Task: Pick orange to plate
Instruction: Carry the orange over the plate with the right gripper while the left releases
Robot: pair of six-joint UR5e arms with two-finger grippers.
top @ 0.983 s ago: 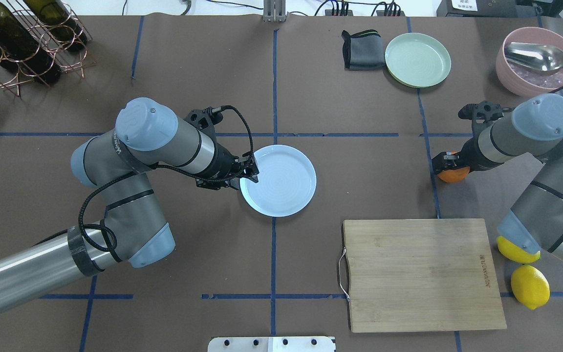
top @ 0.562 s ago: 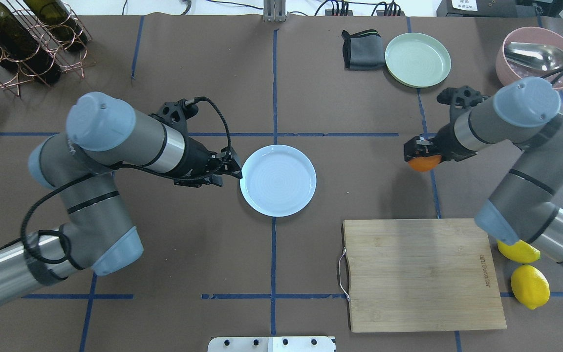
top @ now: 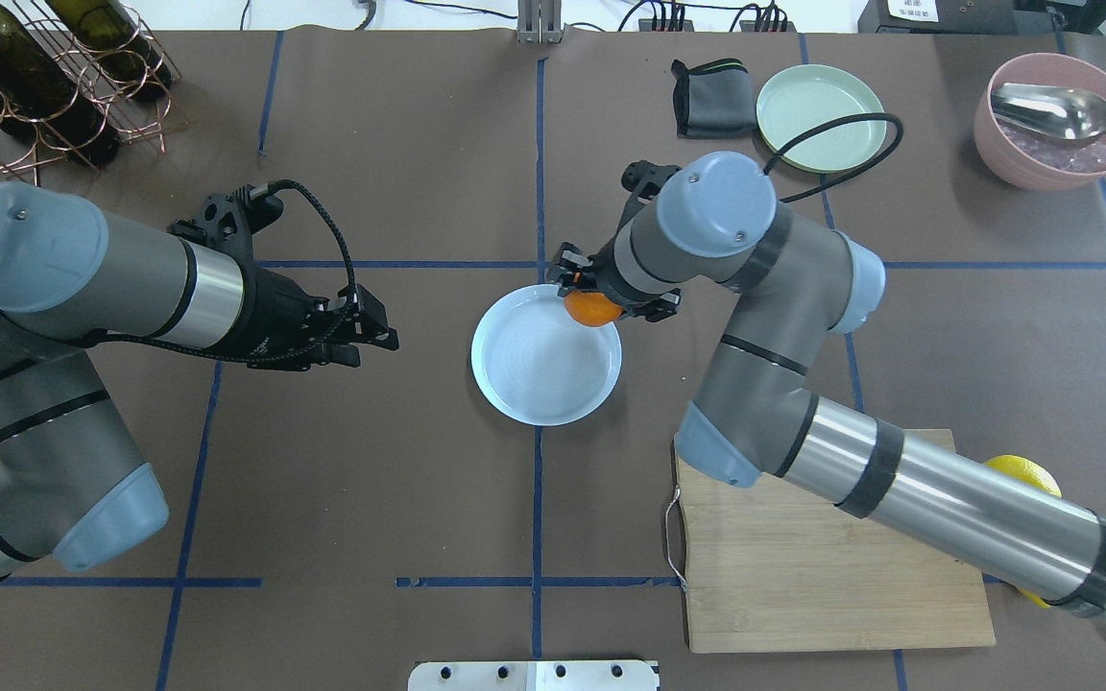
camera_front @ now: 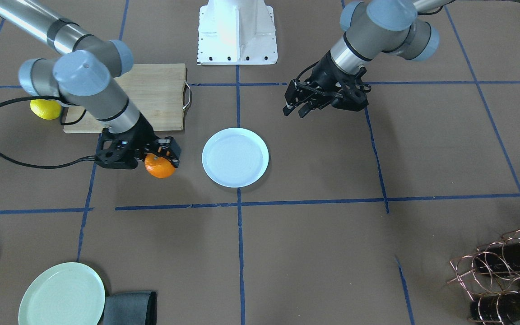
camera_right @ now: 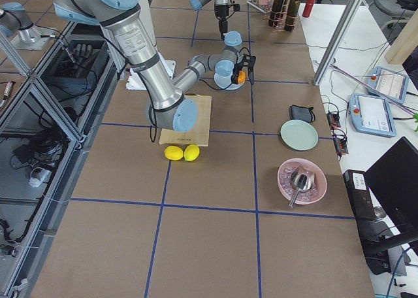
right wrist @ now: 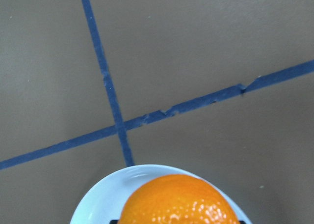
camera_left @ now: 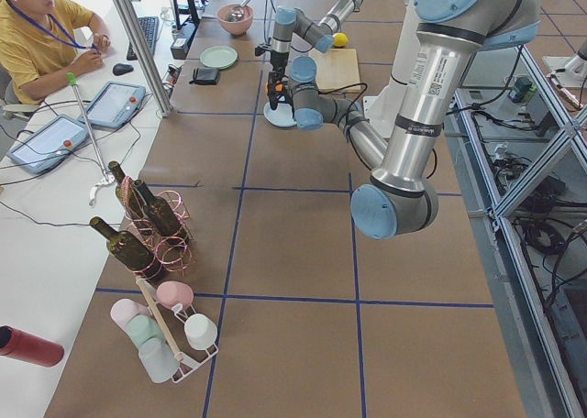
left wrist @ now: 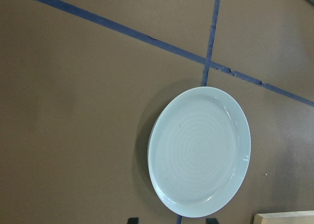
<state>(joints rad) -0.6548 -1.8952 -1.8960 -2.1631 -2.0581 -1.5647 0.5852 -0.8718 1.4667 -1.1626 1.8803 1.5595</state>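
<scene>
My right gripper (top: 599, 296) is shut on the bright orange (top: 591, 310), and holds it over the far right rim of the pale bluish-white plate (top: 539, 374). In the right wrist view the orange (right wrist: 179, 202) fills the bottom edge, with the plate's rim (right wrist: 105, 189) under it. The front-facing view shows the orange (camera_front: 160, 166) beside the plate (camera_front: 235, 157), a short gap between them. My left gripper (top: 375, 338) stands open and empty to the left of the plate, well apart from it. The left wrist view shows the empty plate (left wrist: 198, 153).
A wooden cutting board (top: 831, 576) lies at the near right, partly under my right arm, with a yellow lemon (top: 1028, 470) past its edge. At the back are a green plate (top: 820, 117), a dark cloth (top: 711, 96), a pink bowl (top: 1057, 144) and a bottle rack (top: 44, 86).
My right arm has swung left across the table with the orange, from the right side to the plate's rim. My left gripper has drawn back left, away from the plate.
</scene>
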